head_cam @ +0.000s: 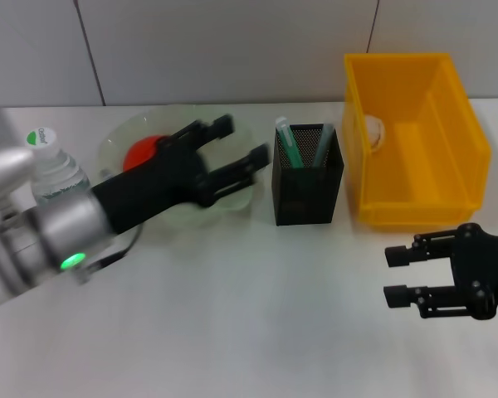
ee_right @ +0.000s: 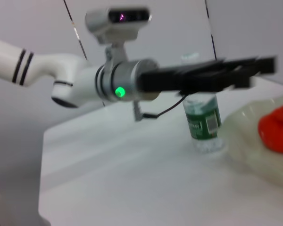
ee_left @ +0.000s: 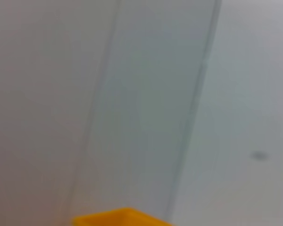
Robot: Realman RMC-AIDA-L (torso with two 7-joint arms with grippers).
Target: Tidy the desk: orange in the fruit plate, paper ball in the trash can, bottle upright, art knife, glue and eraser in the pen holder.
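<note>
Head view: orange (head_cam: 139, 152) half behind left gripper (head_cam: 242, 148).

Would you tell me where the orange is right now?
In the head view, the orange lies in the fruit plate on the robot's left, between the bottle and the pen holder.

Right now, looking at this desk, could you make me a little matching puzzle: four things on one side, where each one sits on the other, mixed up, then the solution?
Things:
1. orange
2. bottle
3. art knife
4. paper ball

Places:
A. inside the yellow trash can
B. standing in the black mesh pen holder
C. lying in the pale green fruit plate
D. upright on the desk, beside the fruit plate

Pairs: 1-C, 2-D, 3-B, 4-A
</note>
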